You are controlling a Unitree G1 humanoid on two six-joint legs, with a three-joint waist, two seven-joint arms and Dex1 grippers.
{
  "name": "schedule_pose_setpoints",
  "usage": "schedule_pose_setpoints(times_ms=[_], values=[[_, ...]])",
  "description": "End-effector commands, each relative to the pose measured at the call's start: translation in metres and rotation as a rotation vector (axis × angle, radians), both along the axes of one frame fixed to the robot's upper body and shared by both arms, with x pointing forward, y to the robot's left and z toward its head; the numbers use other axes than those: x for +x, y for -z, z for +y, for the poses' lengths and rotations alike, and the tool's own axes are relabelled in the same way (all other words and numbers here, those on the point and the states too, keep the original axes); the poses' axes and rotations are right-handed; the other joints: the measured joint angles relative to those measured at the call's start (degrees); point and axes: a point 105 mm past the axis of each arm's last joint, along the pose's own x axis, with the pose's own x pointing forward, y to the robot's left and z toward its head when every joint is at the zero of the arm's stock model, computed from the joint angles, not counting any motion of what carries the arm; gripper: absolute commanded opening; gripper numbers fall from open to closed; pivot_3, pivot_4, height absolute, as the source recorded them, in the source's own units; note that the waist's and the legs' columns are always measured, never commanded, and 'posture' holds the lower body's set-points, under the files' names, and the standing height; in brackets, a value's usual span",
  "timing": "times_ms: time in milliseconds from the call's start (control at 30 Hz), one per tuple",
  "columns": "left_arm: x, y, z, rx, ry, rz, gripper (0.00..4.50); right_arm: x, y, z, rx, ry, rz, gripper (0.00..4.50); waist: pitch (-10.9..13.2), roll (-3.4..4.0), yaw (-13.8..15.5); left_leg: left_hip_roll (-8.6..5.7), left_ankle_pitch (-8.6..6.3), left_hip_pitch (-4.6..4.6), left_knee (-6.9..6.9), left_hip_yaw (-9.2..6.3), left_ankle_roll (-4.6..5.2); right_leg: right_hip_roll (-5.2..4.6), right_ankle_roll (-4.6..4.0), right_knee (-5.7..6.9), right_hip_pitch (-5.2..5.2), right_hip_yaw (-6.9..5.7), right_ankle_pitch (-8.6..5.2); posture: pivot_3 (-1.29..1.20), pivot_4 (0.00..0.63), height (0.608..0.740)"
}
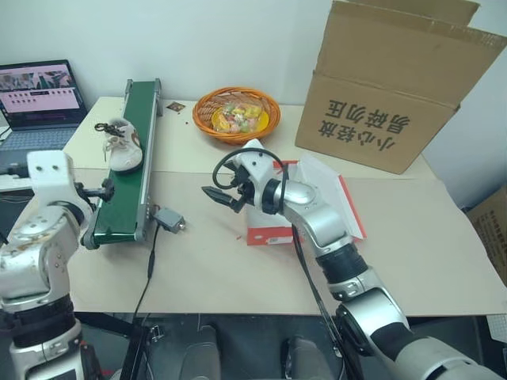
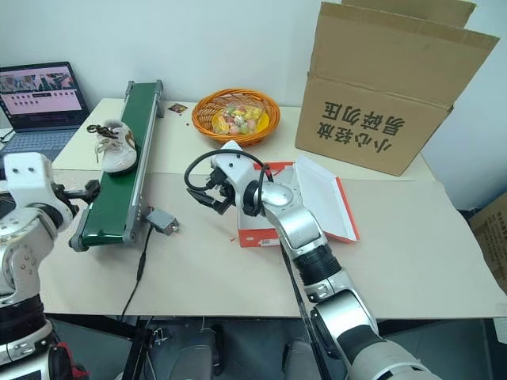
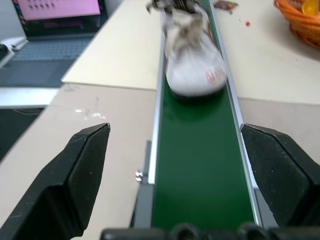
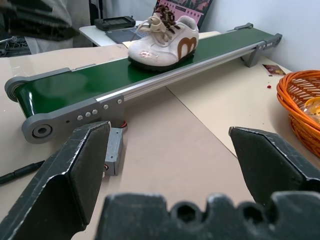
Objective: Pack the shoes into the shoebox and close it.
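Observation:
One white shoe point(image 1: 121, 147) with dark laces lies on the green conveyor belt point(image 1: 127, 190) at the left. My left gripper point(image 1: 101, 190) is open at the belt's near end, and its wrist view looks along the belt at the shoe point(image 3: 194, 65), which it does not touch. The red shoebox point(image 1: 269, 235) stands mid-table with its white-lined lid point(image 1: 339, 196) folded open to the right. Beside the box's left end hovers my right gripper point(image 1: 219, 195), open and empty, pointing left toward the belt and the shoe point(image 4: 162, 42). My right arm hides most of the box's inside.
A large brown carton point(image 1: 388, 87) with printed characters stands at the back right. An orange basket point(image 1: 236, 113) of sweets sits at the back middle. A laptop point(image 1: 40, 95) is at the far left. A small grey unit point(image 1: 169, 219) with a cable lies beside the belt.

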Motion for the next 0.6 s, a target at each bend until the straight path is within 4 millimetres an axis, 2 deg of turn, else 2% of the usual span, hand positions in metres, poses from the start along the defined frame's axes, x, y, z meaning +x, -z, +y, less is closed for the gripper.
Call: schedule_pose_setpoints(times_ms=[33, 167, 400, 533, 600], values=[[0.002, -0.010, 0.002, 0.026, 0.003, -0.015, 4.49, -0.004, -0.016, -0.001, 0.038, 0.006, -0.048, 4.50, 0.00, 0.00, -0.03, 0.00, 0.00, -0.01, 0.00, 0.00, 0.00, 0.00, 0.01, 0.00, -0.01, 0.00, 0.00, 0.00, 0.150, 0.728], [0.007, -0.009, 0.002, 0.029, 0.012, -0.008, 4.49, -0.004, -0.017, -0.001, 0.049, 0.010, -0.048, 4.50, 0.00, 0.00, -0.02, 0.00, 0.00, 0.00, -0.01, -0.01, -0.01, 0.01, 0.01, 0.03, -0.02, 0.00, 0.01, 0.00, 0.150, 0.728], [0.009, 0.008, 0.003, 0.042, 0.017, 0.055, 4.49, -0.007, -0.020, -0.001, 0.068, 0.013, -0.048, 4.50, 0.00, 0.00, -0.05, 0.00, 0.01, 0.00, -0.01, -0.01, -0.02, 0.01, 0.05, 0.02, -0.02, 0.00, 0.03, 0.00, 0.150, 0.728], [0.014, 0.033, -0.001, 0.018, 0.037, 0.129, 4.49, -0.011, -0.029, 0.001, 0.117, 0.008, -0.051, 4.50, 0.00, 0.00, -0.05, 0.00, 0.01, 0.00, -0.01, -0.01, -0.02, 0.01, 0.07, 0.04, -0.02, 0.00, 0.04, 0.00, 0.150, 0.728], [0.013, 0.061, -0.005, -0.032, 0.036, 0.193, 4.49, -0.013, -0.039, 0.001, 0.163, 0.002, -0.056, 4.50, 0.00, 0.00, -0.06, 0.00, 0.01, 0.00, -0.01, -0.01, -0.02, 0.01, 0.07, 0.04, -0.03, 0.00, 0.04, 0.00, 0.150, 0.728]])
